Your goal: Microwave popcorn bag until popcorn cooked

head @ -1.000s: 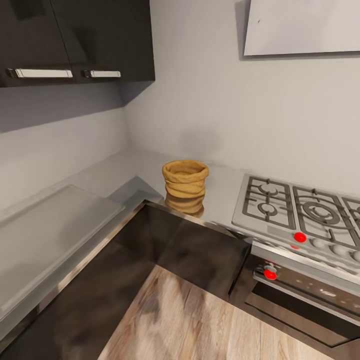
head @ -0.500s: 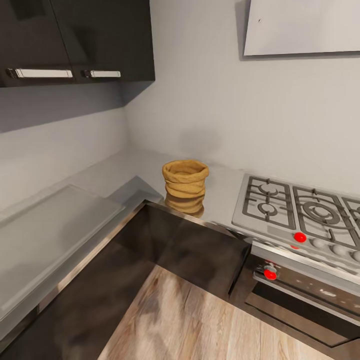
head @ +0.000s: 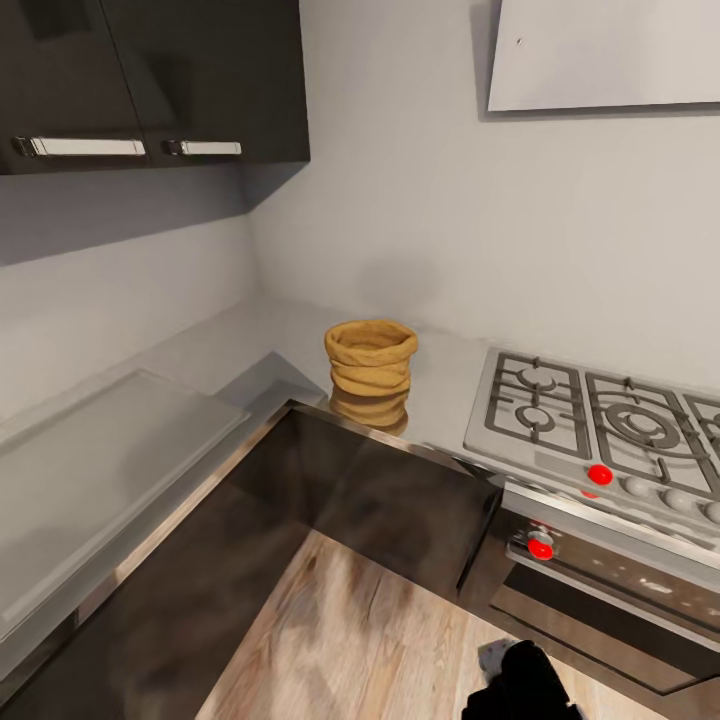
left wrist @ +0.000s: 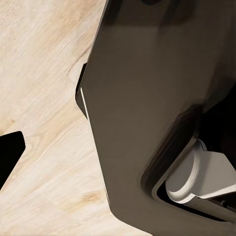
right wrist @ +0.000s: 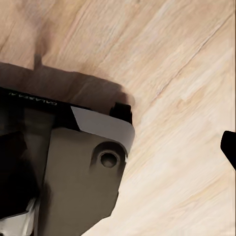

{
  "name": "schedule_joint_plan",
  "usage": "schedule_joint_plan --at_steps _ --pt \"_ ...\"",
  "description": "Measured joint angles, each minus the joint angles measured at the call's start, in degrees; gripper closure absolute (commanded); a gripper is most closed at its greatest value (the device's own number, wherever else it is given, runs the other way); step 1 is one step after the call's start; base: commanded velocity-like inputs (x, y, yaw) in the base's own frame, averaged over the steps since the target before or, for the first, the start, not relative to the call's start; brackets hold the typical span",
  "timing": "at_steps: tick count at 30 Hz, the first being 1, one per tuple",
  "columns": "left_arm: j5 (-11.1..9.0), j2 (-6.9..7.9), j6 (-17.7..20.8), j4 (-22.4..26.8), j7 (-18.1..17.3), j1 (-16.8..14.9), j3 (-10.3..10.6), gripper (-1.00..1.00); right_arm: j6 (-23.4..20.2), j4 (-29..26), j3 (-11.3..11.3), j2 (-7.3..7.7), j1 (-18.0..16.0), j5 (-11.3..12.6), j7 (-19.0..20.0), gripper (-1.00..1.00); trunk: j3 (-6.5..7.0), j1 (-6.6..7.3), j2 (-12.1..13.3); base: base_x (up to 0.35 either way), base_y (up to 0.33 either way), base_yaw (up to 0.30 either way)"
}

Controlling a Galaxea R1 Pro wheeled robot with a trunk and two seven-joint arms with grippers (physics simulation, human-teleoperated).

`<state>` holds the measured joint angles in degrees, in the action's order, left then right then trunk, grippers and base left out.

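The popcorn bag (head: 370,358), a squat tan sack with a rolled rim, stands upright on the glossy grey countertop (head: 280,340) in the corner, just left of the gas hob (head: 590,415). Its reflection shows on the steel below it. The popcorn is hidden inside the sack's mouth. The microwave is out of view. A dark part of my right arm (head: 520,685) pokes up at the head view's lower edge, far below the bag. One black fingertip (left wrist: 7,155) shows at the left wrist view's edge, and another fingertip (right wrist: 229,146) at the right wrist view's edge, both over the wooden floor.
A built-in dark oven (head: 610,580) with red-marked knobs sits under the hob. Dark cabinet fronts (head: 400,500) line the corner, with wall cabinets (head: 150,80) above. A pale board (head: 100,460) lies on the left counter. My own grey base (left wrist: 157,108) crosses both wrist views.
A dark part of my right arm has risen into the head view's lower edge. The bag and the kitchen stand as before.
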<state>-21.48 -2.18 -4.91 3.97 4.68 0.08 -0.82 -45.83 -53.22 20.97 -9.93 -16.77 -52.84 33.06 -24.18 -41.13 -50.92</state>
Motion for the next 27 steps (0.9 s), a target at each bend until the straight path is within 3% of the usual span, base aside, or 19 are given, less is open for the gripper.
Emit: schedule_joint_plan --at_steps 2,4,7,9,15,20,23,26,27 --pt "-0.04 0.00 0.00 0.00 0.00 0.00 0.00 -1.00 -9.54 -10.10 -7.19 -0.01 -0.14 2.42 4.57 -1.00 0.00 0.00 0.00 0.000 0.000 0.000" --pt "-0.04 0.00 0.00 0.00 0.00 0.00 0.00 -1.00 -14.08 -17.55 -12.71 -0.01 -0.19 5.18 6.34 -1.00 0.00 0.00 0.00 0.000 0.000 0.000" --pt "-0.05 0.00 0.00 0.00 0.00 0.00 0.00 -1.00 -14.07 -23.53 -18.22 -0.02 -2.28 7.09 7.10 -1.00 0.00 0.00 0.00 0.000 0.000 0.000" --pt "-0.01 0.00 0.00 0.00 0.00 0.00 0.00 -1.00 -14.04 -24.80 -19.83 -0.02 -6.14 7.50 7.32 -1.00 0.00 0.00 0.00 0.000 0.000 0.000" --pt "0.03 0.00 0.00 0.00 0.00 0.00 0.01 -1.00 -14.01 -25.26 -20.54 -0.04 -19.67 10.98 7.99 -1.00 0.00 0.00 0.00 0.000 0.000 0.000" --pt "0.12 0.00 0.00 0.00 0.00 0.00 0.06 -1.00 -14.02 -23.74 -20.18 -0.03 -30.37 11.62 7.77 -1.00 0.00 0.00 0.00 0.000 0.000 0.000" --pt "0.16 0.00 0.00 0.00 0.00 0.00 0.08 -1.00 -14.03 -16.44 -19.45 -0.01 -39.13 11.63 7.00 -1.00 0.01 0.00 0.00 0.000 0.000 0.000" --pt "0.22 0.00 0.00 0.00 0.00 0.00 0.19 -1.00 -14.03 -1.07 -13.87 0.00 -52.36 11.63 3.46 -1.00 0.01 0.00 0.00 0.000 0.000 0.000" --pt "0.22 0.00 0.00 0.00 0.00 0.00 0.23 -1.00 -14.06 1.89 -12.93 0.00 -55.06 11.67 2.18 -1.00 0.00 0.00 0.00 0.000 0.000 0.000"
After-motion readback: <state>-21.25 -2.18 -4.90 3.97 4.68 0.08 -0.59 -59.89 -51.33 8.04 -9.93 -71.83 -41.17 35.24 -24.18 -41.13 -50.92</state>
